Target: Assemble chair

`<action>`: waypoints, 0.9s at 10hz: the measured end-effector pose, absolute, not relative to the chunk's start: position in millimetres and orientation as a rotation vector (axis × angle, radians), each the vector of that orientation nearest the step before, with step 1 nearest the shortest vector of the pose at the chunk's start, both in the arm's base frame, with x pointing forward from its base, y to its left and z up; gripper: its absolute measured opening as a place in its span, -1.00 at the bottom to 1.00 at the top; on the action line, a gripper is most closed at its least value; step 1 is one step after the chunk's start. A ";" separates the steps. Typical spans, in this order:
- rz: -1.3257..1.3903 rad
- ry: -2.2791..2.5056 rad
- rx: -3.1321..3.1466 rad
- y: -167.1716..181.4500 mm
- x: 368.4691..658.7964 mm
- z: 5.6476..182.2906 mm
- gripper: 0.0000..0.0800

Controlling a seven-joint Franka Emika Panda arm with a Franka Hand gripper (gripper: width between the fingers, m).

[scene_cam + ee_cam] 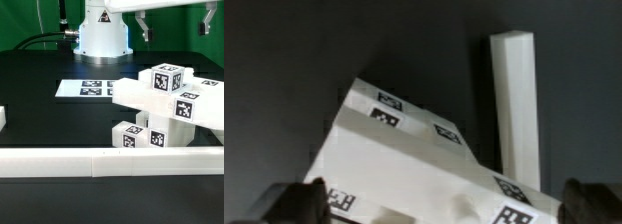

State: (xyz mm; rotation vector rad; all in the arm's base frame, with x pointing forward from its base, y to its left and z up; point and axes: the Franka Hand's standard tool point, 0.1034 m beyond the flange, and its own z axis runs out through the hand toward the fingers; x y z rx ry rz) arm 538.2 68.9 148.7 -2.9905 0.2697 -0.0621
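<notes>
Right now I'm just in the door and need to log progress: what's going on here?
A robot arm is putting a chair together from white tagged parts. Its gripper is open, holds nothing and hangs above the chair parts, which sit stacked together on the black table behind the long white rail. The marker board lies flat further back.

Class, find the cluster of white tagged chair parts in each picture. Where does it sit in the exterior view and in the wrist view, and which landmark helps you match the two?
Exterior view: the chair parts are stacked on the exterior view's right, just behind the long white rail.
Wrist view: the chair parts fill the area below the camera, close to the open fingers.
Shared landmark: probably the long white rail.
</notes>
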 end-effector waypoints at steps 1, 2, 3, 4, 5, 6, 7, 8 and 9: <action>-0.059 0.268 -2.991 69.5 537.0 147.9 0.62; -0.058 0.268 -2.991 69.5 536.9 147.6 0.62; -0.065 0.273 -2.991 71.0 534.5 147.3 0.62; -0.083 0.293 -2.992 77.4 521.8 142.1 0.62; -0.085 0.301 -2.997 87.5 503.8 131.8 0.62; -0.099 0.292 -3.004 94.6 492.9 120.8 0.62; -0.129 0.279 -3.012 99.1 484.9 107.2 0.62; -0.161 0.274 -3.018 98.7 483.0 98.1 0.62; -0.147 0.276 -3.017 98.7 483.5 99.7 0.62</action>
